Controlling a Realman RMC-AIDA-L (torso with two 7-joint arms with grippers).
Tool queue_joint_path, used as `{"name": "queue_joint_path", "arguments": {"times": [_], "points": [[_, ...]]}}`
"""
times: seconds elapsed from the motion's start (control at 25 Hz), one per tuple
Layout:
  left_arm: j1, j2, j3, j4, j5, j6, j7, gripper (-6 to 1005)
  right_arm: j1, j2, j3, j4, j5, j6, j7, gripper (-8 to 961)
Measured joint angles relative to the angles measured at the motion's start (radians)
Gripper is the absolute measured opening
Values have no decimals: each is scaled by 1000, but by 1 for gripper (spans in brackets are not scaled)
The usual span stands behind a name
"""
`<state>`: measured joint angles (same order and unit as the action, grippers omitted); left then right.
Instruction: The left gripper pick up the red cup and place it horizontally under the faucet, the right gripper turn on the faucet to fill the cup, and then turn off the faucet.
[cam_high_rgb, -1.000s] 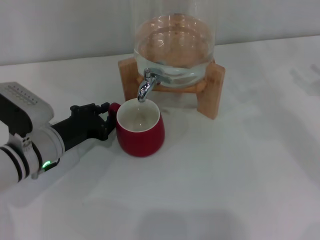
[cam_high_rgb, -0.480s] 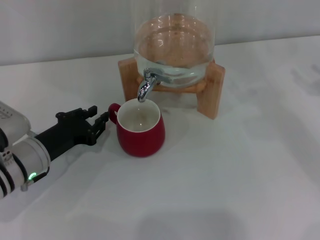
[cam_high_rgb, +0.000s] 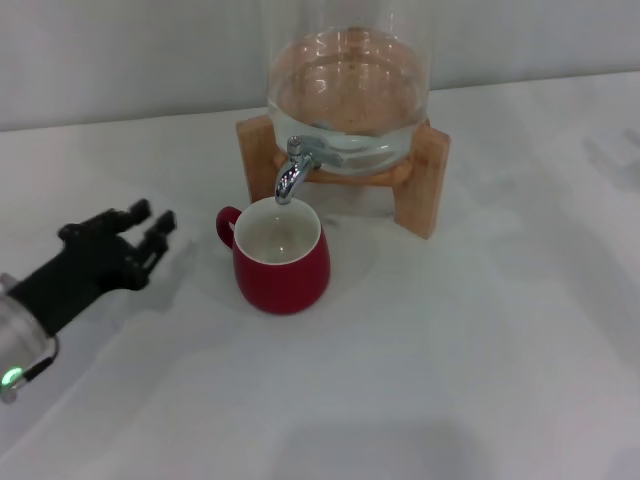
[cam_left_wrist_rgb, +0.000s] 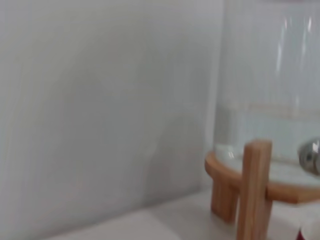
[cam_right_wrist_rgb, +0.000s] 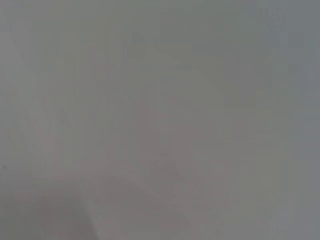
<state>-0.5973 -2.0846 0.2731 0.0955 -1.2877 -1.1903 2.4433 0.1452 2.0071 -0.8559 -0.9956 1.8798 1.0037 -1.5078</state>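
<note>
Dark-red and squat, the rounded ceramic red cup (cam_high_rgb: 280, 256) stands upright directly beneath the small chrome faucet (cam_high_rgb: 291, 172) of the clear glass dispenser jar (cam_high_rgb: 348, 85) on its wooden stand (cam_high_rgb: 423, 178). Left of the cup, well apart, the black-clawed left gripper (cam_high_rgb: 140, 231) lies low, fingers spread and empty, arm angled toward the cup's handle.

The jar (cam_high_rgb: 348, 75) was cut off by the head view's top edge, and the left arm (cam_high_rgb: 25, 315) ran out of frame. The left wrist view clipped the faucet (cam_left_wrist_rgb: 312, 156). The right wrist view showed only blank grey.
</note>
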Motion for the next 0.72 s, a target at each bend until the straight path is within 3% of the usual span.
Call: {"name": "queue_joint_path", "arguments": {"times": [0.36,0.72], "points": [[148,2,1,140,-172,-270,-108,334,0,-1,0,0,1,13,1,750],[258,4,3,333,-285,-545,-384,330,-9,-2,0,0,1,62,3,748]]}}
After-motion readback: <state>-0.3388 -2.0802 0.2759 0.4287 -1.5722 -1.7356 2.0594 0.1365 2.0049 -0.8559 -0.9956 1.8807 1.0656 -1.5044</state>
